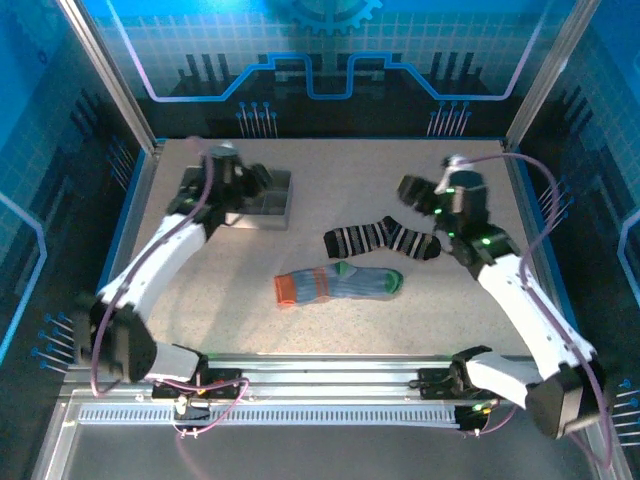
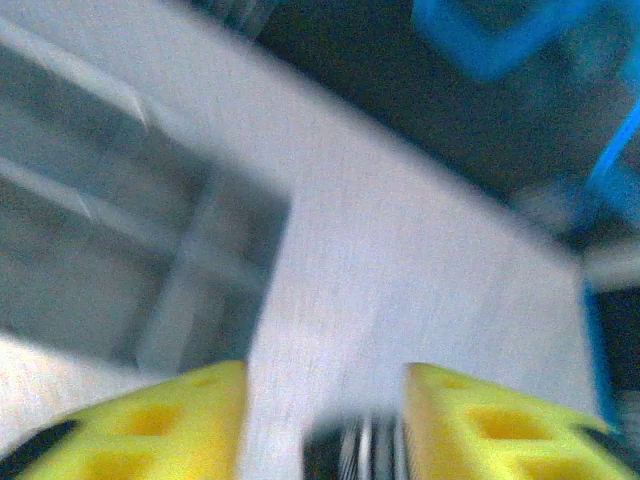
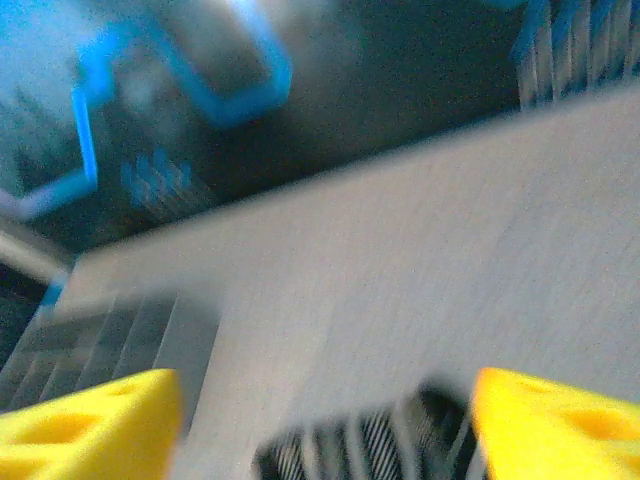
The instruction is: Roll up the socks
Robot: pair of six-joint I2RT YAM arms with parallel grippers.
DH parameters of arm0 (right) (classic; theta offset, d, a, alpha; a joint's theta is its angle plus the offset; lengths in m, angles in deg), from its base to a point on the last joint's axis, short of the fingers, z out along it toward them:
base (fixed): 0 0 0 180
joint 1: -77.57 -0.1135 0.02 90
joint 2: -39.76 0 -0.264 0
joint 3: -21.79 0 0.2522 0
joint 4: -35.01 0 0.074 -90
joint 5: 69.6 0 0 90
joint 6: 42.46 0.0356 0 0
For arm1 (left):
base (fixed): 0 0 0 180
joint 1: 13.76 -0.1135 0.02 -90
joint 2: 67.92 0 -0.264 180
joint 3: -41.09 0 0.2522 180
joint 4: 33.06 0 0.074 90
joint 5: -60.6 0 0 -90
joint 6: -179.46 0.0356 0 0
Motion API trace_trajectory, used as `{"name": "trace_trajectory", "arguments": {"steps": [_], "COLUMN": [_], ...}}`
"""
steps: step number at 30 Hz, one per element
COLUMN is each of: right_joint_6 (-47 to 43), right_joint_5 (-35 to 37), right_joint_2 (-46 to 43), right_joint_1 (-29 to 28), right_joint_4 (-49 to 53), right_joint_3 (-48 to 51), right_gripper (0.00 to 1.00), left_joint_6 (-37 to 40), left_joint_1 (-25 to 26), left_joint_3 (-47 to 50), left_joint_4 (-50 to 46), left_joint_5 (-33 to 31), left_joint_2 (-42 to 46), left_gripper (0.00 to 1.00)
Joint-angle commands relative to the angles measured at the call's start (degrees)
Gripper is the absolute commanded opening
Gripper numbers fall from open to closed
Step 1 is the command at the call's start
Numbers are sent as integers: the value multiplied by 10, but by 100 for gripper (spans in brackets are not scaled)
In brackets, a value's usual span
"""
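Note:
The black sock with thin white stripes lies flat and bent at mid-table, right of centre. Its blurred edge shows low in the left wrist view and in the right wrist view. The grey-blue sock with orange cuff and green toe lies just in front of it. My left gripper hovers over the grey tray, jaws apart and holding nothing. My right gripper hangs behind the striped sock's right end, jaws wide apart and holding nothing.
A grey compartmented tray stands at the back left; its blurred compartments show in the left wrist view and its corner in the right wrist view. Blue walls enclose the table on three sides.

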Motion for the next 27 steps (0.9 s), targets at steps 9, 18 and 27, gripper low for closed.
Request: {"name": "trace_trajectory", "arguments": {"steps": [9,18,27], "right_joint_6": [140,106,124], "right_joint_5": [-68,-112,-175], "right_joint_2": [148,332,473], "right_joint_1": [-168,-202,-260], "right_joint_4": [137,105,80], "right_joint_3": [64,4,-130], "right_gripper": [50,42,41], "left_joint_6": [-13,-36,-83], "left_joint_1": [157,147,46], "left_joint_3": [38,111,246], "left_joint_4": [-161,-168,-167], "left_joint_5": [124,99,85], "left_joint_2": [-167,-202,-98], "left_gripper": [22,20,19]}}
